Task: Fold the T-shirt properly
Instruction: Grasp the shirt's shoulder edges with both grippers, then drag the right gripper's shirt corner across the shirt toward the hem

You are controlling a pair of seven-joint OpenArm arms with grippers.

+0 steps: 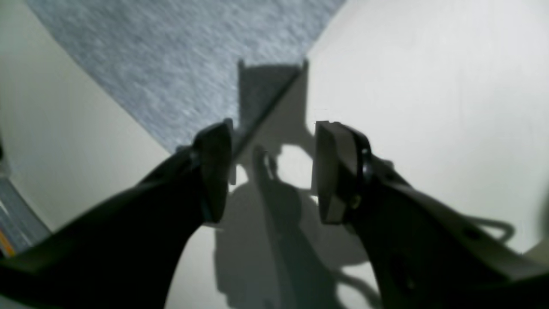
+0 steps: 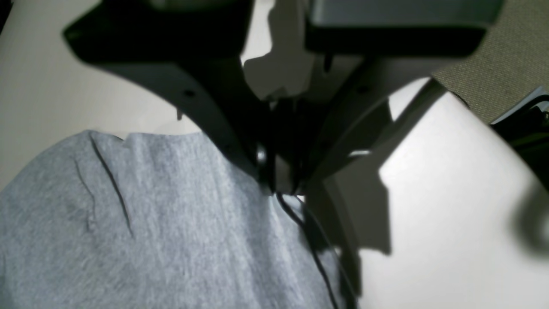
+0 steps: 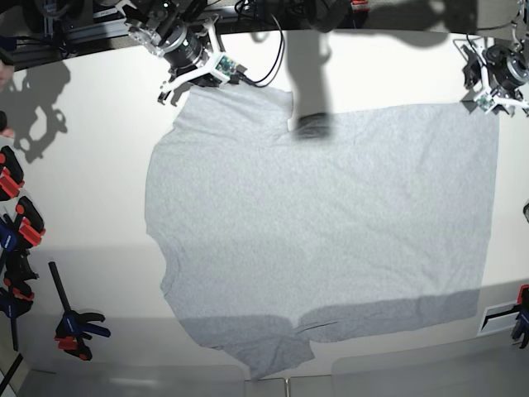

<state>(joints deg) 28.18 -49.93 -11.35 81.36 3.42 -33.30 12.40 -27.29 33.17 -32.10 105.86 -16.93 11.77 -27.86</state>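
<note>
The light grey T-shirt [image 3: 322, 223] lies spread flat on the white table [image 3: 91, 207], plain side up. My right gripper [image 3: 188, 83] is at its far left corner. In the right wrist view this gripper [image 2: 279, 184] is shut, with the T-shirt's [image 2: 150, 223] edge drawn up into the tips. My left gripper [image 3: 493, 101] hovers at the far right corner. Seen from the left wrist, it [image 1: 272, 167] stands open just above the table, and the T-shirt's [image 1: 184, 64] edge runs between its fingers [image 1: 214, 171]. Nothing is held there.
Red and black clamps [image 3: 16, 207] and a blue-handled one [image 3: 74, 322] lie along the left side of the table. Another clamp [image 3: 522, 318] sits at the right edge. Cables and frame parts [image 3: 74, 25] crowd the far left corner. A dark shadow [image 3: 310, 74] crosses the shirt's far edge.
</note>
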